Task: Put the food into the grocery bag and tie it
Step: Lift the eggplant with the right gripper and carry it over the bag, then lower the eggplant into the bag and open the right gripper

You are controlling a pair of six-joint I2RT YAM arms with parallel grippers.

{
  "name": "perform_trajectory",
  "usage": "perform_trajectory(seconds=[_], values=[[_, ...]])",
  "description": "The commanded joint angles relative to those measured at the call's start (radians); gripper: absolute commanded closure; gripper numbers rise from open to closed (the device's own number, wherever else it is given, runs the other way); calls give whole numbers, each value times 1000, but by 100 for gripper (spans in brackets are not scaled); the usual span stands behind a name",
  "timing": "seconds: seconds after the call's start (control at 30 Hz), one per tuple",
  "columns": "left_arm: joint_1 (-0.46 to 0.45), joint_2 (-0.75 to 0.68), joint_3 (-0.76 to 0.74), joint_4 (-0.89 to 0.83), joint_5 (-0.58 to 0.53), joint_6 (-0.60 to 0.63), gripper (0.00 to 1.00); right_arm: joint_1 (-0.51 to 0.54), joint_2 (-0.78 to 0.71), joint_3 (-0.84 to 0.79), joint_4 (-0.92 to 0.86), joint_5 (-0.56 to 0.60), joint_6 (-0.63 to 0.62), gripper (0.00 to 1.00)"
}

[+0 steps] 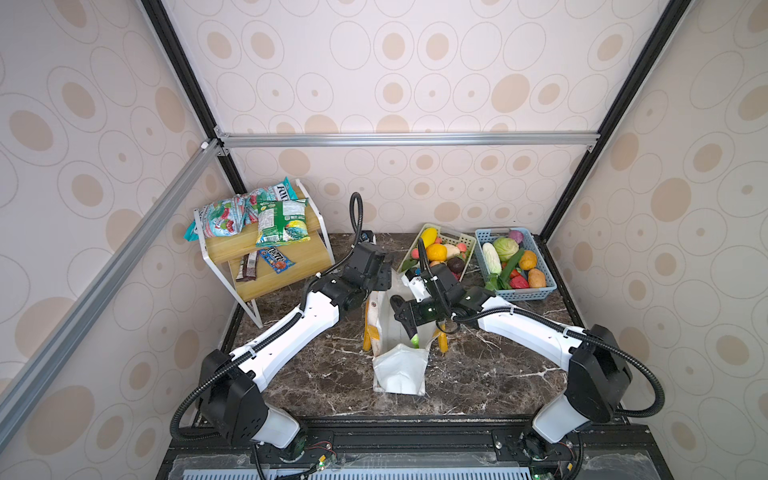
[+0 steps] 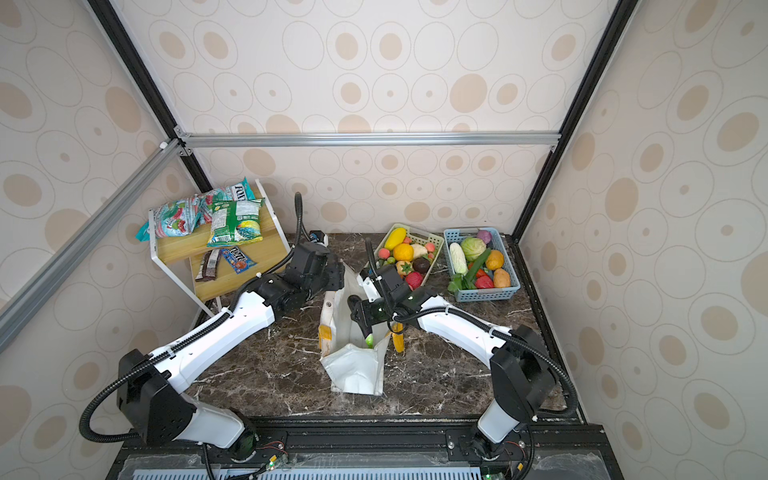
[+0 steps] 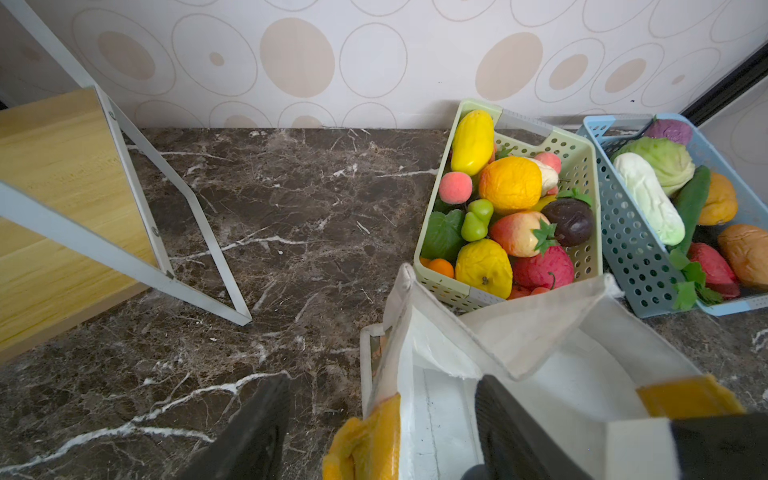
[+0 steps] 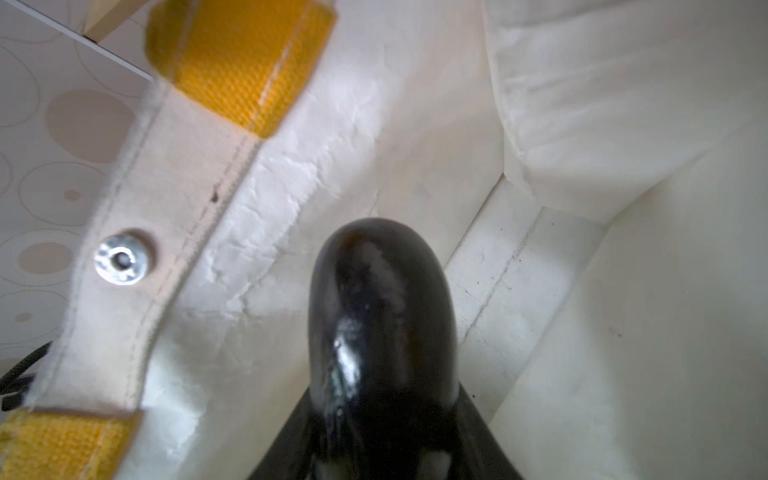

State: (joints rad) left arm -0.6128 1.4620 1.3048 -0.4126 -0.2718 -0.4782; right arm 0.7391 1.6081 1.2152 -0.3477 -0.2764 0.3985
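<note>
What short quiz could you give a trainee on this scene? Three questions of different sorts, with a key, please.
1. True or false: the right hand holds the eggplant inside the grocery bag.
2. Where is the round cabbage? A a red bowl; B the blue basket; C the grocery bag.
3. What stands between the fingers of the left hand?
Key: 1 true; 2 B; 3 the bag's wall.

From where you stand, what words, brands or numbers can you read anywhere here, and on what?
"FOX": on the teal-and-white crinkly snack packet atop the wooden shelf.
Blue flat candy packet: white lettering, "m&m's".
Green crinkly snack packet: print too small.
Brown candy bars: unreadable.
White woven grocery bag: no lettering shows.
</note>
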Motion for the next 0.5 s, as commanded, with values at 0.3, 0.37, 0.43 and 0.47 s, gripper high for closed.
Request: perform_trajectory(seconds=[0.3,0.37,0.43,0.47], values=[[10,-33,-41,-3,53,0,29,32,46,-22,-49,79,-62,65],[9,-35,-49,-8,67,-2,29,34,62,-20,-57,87,-62,65],[9,-38,-57,-11,72,-3,29,34,78,-19,-58,103,-54,65],[10,-41,-62,-14,72,-5,29,34,88,-19,-58,115,-48,65]])
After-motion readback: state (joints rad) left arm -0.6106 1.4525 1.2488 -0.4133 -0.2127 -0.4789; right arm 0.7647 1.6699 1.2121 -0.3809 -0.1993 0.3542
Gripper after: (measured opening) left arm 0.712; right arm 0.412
